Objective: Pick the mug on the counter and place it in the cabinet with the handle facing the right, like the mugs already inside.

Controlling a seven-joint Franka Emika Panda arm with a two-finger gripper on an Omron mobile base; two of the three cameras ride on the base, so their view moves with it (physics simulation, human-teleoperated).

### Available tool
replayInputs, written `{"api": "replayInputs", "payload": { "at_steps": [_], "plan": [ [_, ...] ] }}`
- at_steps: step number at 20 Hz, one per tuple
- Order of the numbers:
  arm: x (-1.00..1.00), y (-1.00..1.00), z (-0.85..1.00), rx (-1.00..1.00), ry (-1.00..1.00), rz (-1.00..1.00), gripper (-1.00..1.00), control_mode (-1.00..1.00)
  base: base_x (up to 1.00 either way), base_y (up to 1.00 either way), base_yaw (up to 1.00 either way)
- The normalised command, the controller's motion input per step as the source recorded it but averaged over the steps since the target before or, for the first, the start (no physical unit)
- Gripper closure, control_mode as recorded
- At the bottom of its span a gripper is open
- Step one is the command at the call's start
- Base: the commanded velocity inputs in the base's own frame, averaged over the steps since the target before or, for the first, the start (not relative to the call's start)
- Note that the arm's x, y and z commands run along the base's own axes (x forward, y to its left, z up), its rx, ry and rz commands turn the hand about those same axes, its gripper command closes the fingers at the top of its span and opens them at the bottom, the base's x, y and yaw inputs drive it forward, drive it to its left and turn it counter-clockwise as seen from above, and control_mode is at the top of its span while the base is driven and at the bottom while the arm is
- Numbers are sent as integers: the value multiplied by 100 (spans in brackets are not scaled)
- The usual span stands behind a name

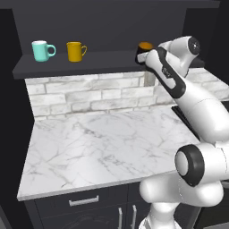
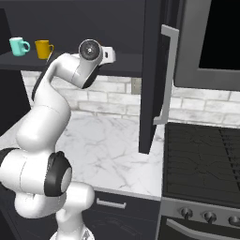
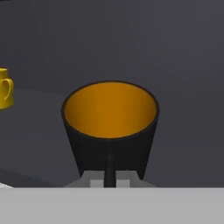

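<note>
The tool (image 3: 109, 175), pinching the black mug (image 3: 109, 127) by its handle, holds it at cabinet-shelf (image 1: 67, 67) level, right of the yellow-orange mug (image 1: 75, 51).

No text, label, brand, number or sign can be read on anything in the pictures.

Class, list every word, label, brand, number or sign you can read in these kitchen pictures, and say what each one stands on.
None can be read.
Robot arm: a small dark mark on the forearm, too blurred to read.
Black mug, teal mug, yellow-orange mug: plain, no lettering.
Stove knobs: no legible markings.
</note>
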Motion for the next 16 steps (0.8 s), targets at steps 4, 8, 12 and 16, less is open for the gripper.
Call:
{"api": "replayInputs", "payload": {
  "at_steps": [4,8,12,16],
  "plan": [
    [24,0,0,0,0,0,100,-100,0,0,0],
    [22,0,0,1,0,1,100,-100,0,0,0],
    [18,0,0,3,0,4,100,-100,0,0,0],
    [15,0,-6,5,0,8,100,-100,0,0,0]
  ]
}}
